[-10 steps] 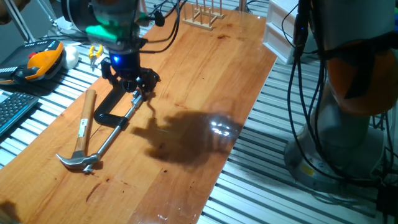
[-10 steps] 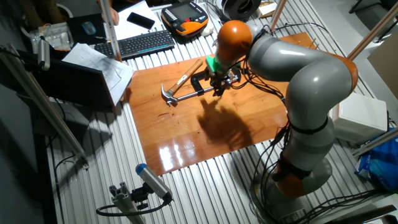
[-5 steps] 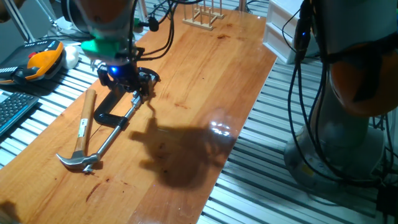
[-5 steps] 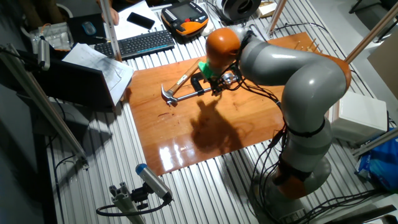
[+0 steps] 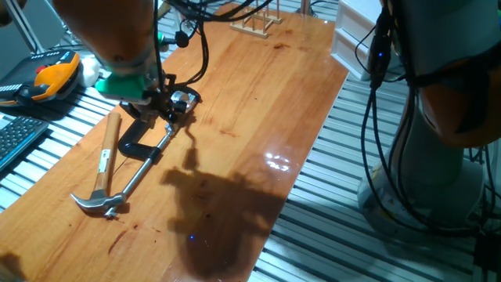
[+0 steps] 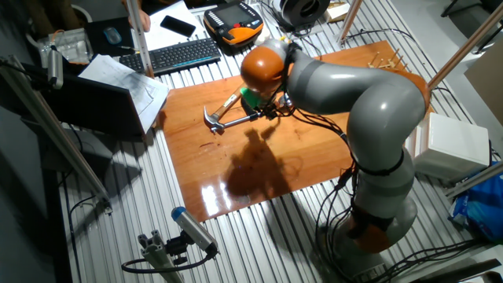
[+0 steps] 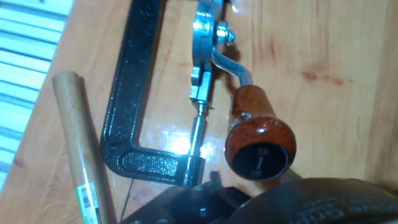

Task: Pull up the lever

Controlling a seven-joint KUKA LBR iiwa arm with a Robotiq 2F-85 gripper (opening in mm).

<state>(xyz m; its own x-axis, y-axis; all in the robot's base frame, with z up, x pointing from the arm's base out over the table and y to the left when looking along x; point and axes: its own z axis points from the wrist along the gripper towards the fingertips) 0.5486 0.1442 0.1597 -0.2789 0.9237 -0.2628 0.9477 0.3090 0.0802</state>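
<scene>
The black C-shaped tool (image 5: 135, 142) lies flat on the wooden table (image 5: 250, 102), and its frame also shows in the hand view (image 7: 124, 118). The lever (image 7: 256, 137), a short silver arm with a reddish-brown knob, sticks out from the tool's hinge with the knob toward the camera. The tool's long steel rod (image 5: 145, 166) runs toward the hammer's head. My gripper (image 5: 164, 108) is right at the lever end of the tool, under the tilted hand. In the hand view only a dark part of the gripper (image 7: 249, 200) shows beside the knob. The jaws are hidden.
A wooden-handled claw hammer (image 5: 106, 160) lies just left of the tool, its handle (image 7: 76, 162) beside the frame. A wooden rack (image 5: 254, 17) stands at the table's far end. An orange pendant (image 5: 51, 74) and a keyboard (image 6: 181, 53) lie off the table.
The arm has swung to the left and the hand has tilted while staying at the tool's lever end. The arm's shadow has slid toward the table's front edge.
</scene>
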